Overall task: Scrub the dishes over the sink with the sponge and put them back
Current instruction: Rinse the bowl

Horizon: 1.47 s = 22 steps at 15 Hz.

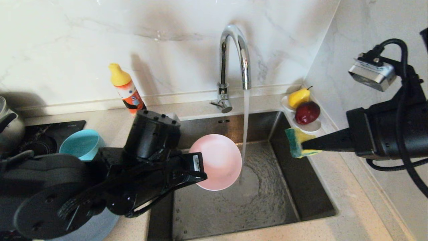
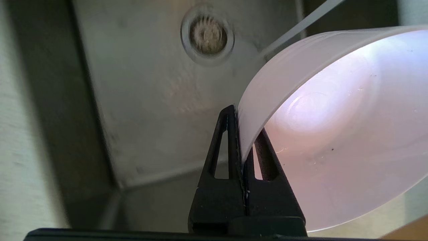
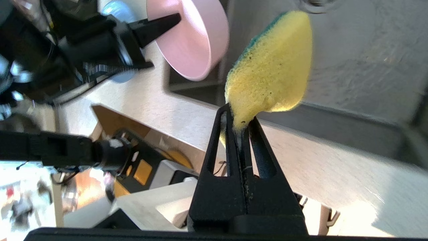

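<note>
Left pincer (image 1: 200,174): clenched on the rim of the pink bowl (image 1: 219,161), one finger inside the wall, one outside; bowl juts out past the tips, tilted, over the near-left part of the sink (image 1: 294,187), clear of its floor

Right pincer (image 1: 306,145): clenched on the narrow end of the sponge (image 1: 296,142); sponge sticks out beyond the tips, green face turned away from the fingers, over the sink's right edge

Bowl and sponge: well apart, the water stream (image 1: 245,127) falling between them, just beside the bowl's far rim

Tap (image 1: 234,63): behind the sink, beyond both pincers, running

Teal bowl (image 1: 82,144): on the tabletop (image 1: 351,217), left of the left pincer, behind its arm

Grey-blue plate (image 1: 97,227): under the left arm, mostly hidden

Bottle (image 1: 125,88): yellow cap, at the wall behind the left arm

Saucer (image 1: 309,126): with pear (image 1: 298,97) and apple (image 1: 307,112), just behind the sponge, at the sink's far-right corner

Drain (image 2: 207,35): in the sink floor, beyond the left pincer's tips
</note>
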### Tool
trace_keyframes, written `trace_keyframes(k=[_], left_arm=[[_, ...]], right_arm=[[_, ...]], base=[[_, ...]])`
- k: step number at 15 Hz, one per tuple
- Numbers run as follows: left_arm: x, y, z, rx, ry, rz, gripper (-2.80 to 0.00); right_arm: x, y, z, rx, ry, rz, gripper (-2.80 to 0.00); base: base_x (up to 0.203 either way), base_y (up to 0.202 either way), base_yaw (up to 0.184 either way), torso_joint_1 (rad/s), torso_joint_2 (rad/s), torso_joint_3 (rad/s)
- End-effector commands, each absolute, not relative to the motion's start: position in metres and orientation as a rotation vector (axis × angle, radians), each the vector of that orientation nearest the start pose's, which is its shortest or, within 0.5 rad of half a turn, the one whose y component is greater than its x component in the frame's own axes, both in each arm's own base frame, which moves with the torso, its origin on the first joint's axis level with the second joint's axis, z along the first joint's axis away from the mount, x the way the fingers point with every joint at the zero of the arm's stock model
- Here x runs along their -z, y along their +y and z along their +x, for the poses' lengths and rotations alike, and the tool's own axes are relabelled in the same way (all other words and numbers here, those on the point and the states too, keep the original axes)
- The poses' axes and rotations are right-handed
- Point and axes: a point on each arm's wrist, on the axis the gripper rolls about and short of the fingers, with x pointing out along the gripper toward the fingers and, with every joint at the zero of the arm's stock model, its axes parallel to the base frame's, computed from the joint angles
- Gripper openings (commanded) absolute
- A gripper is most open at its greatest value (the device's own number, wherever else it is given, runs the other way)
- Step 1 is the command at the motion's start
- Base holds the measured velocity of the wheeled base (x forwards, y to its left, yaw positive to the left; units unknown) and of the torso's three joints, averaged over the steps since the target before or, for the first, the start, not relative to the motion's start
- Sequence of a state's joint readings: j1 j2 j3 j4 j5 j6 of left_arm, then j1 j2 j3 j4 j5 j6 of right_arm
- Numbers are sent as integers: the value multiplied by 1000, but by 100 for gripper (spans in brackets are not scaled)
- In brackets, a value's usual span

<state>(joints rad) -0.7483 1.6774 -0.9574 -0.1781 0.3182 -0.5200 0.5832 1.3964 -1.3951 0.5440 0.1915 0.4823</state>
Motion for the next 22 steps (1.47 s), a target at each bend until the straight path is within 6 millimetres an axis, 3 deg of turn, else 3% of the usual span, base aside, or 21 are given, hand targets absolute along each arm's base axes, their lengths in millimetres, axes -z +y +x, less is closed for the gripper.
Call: trace_keyframes(k=[1, 5, 11, 18, 22], left_arm=[[-176, -210, 252, 245, 688, -246, -280], [-169, -218, 294, 210, 837, -393, -280], [-172, -243, 343, 180, 864, -470, -280], [-158, -262, 367, 170, 893, -496, -280], [-156, -263, 367, 161, 902, -506, -280]], right_arm=[[-322, 98, 159, -563, 673, 359, -280], [-326, 87, 154, -531, 648, 374, -280], [-321, 83, 153, -511, 656, 378, -280], [-322, 82, 151, -515, 653, 378, -280], [-322, 81, 150, -515, 652, 378, -280]], base=[[0, 0, 0, 0, 0, 0], [0, 0, 0, 0, 0, 0], [0, 0, 0, 0, 0, 0], [0, 0, 0, 0, 0, 0], [0, 0, 0, 0, 0, 0]])
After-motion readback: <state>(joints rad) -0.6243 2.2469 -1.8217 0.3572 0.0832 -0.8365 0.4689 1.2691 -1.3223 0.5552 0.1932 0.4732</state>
